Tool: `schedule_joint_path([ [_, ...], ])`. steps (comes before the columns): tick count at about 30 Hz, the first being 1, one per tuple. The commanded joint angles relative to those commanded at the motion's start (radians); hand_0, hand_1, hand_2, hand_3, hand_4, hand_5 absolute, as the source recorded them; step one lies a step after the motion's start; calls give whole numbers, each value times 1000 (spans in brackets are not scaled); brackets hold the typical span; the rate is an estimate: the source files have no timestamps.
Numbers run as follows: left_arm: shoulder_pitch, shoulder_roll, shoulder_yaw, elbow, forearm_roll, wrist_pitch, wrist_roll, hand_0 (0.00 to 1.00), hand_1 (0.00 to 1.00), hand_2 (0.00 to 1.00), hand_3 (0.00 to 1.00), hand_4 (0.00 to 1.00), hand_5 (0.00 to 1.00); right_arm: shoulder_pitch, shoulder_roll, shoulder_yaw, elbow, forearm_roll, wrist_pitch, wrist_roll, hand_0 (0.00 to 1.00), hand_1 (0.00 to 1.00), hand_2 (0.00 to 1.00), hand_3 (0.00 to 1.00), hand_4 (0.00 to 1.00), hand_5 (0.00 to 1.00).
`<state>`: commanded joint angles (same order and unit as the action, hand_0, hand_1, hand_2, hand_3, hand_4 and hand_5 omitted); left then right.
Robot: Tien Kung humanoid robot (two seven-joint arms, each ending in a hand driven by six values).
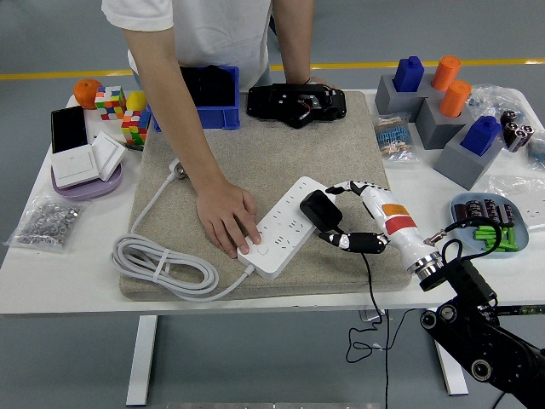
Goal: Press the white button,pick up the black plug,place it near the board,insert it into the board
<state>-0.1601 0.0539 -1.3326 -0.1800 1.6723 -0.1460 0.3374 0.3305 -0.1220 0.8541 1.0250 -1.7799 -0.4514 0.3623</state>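
Seating the black plug (319, 210) in the power strip (285, 227), I judge insertion nearly done; my right hand (358, 217) grips it, a person's hand (226, 217) steadying the strip.

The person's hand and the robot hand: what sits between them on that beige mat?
In the head view, the white power strip lies between the person's hand and the robot hand, with the black plug at its right side.
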Motion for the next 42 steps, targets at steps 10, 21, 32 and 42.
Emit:
schedule_joint_path([
  [10,-2,0,4,0,-5,0,-1,699,670,646,648,557,173,18,12,-27,-35,2,0,1,786,751,679,670,998,271],
  [21,-2,0,3,0,-2,-1,0,699,669,646,648,556,175,36,25,-41,-75,1,1,1,787,751,678,655,998,267],
  [32,0,2,5,0,1,-3,1,698,668,646,648,557,173,57,35,-70,-86,10,1,5,786,750,676,654,998,261],
  [42,0,5,5,0,8,-5,1,699,669,645,648,557,174,80,39,-82,-90,14,-1,10,786,746,675,652,998,260],
])
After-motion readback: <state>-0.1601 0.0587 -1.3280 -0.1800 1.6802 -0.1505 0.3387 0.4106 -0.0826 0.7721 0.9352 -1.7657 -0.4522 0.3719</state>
